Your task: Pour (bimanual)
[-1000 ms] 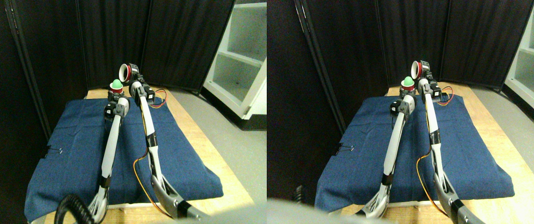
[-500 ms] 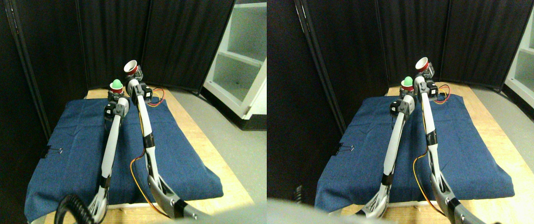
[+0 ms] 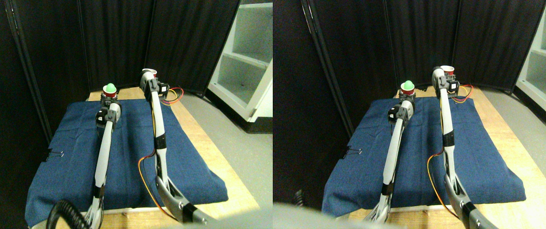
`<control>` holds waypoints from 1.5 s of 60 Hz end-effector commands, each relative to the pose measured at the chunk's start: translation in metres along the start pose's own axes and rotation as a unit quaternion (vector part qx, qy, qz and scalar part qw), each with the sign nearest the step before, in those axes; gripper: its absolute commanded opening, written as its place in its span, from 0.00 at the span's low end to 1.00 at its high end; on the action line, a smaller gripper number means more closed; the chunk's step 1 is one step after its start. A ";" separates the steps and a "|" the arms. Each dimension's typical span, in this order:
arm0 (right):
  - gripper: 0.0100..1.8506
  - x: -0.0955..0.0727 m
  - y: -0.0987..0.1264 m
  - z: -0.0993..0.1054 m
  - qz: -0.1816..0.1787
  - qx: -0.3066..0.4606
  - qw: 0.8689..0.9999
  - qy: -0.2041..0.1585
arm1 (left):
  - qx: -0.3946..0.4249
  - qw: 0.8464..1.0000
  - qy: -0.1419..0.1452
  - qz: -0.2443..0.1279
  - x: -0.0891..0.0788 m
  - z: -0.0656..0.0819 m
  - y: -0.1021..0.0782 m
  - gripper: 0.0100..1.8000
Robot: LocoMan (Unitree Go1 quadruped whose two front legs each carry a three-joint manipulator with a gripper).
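Dark curtains back a wooden surface draped in blue cloth. Left gripper holds a red cup upright, fingers clamped on it, a green ball sitting on top. Right gripper grips a second red cup, upright, well apart.

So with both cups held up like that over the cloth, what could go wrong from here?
The green ball sits heaped above the rim of the left cup, so a jolt could roll it out onto the blue cloth. The right cup is held near the far edge of the cloth, so a slip there might send it off the wooden table. The loose wires could snag.
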 end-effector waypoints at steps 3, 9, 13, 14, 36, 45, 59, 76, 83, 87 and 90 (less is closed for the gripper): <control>0.17 -0.003 0.008 0.004 0.038 0.013 0.999 -0.003 | -0.006 1.000 -0.013 -0.028 -0.002 0.009 -0.009 0.18; 0.17 -0.003 0.002 0.006 0.038 0.008 0.999 0.001 | -0.005 0.999 -0.015 -0.030 -0.001 0.015 -0.008 0.18; 0.17 -0.004 -0.002 0.007 0.039 0.000 0.999 0.003 | -0.004 0.999 -0.017 -0.030 0.000 0.019 -0.008 0.18; 0.17 -0.004 -0.004 0.008 0.040 -0.004 0.999 0.001 | -0.004 0.999 -0.016 -0.031 0.000 0.020 -0.008 0.18; 0.17 0.007 -0.029 0.018 0.051 -0.032 0.998 0.006 | 0.019 0.999 -0.033 -0.028 0.005 0.044 -0.007 0.18; 0.17 0.007 -0.037 0.020 0.073 -0.052 0.996 0.020 | 0.011 0.999 -0.042 -0.024 0.009 0.050 0.001 0.18; 0.17 0.014 -0.052 0.020 0.061 -0.047 0.997 0.024 | 0.009 0.999 -0.047 -0.017 0.009 0.050 0.016 0.18; 0.17 0.019 -0.063 0.015 0.047 -0.045 0.998 0.025 | 0.009 0.999 -0.051 -0.004 0.011 0.047 0.029 0.18; 0.17 0.019 -0.068 0.014 0.049 -0.054 0.997 0.032 | 0.008 0.999 -0.049 -0.001 0.010 0.046 0.035 0.18; 0.17 0.019 -0.072 0.014 0.049 -0.057 0.997 0.033 | 0.008 0.999 -0.052 0.001 0.010 0.046 0.038 0.18; 0.17 0.020 -0.074 0.014 0.053 -0.063 0.996 0.035 | 0.009 0.998 -0.056 0.003 0.010 0.047 0.040 0.18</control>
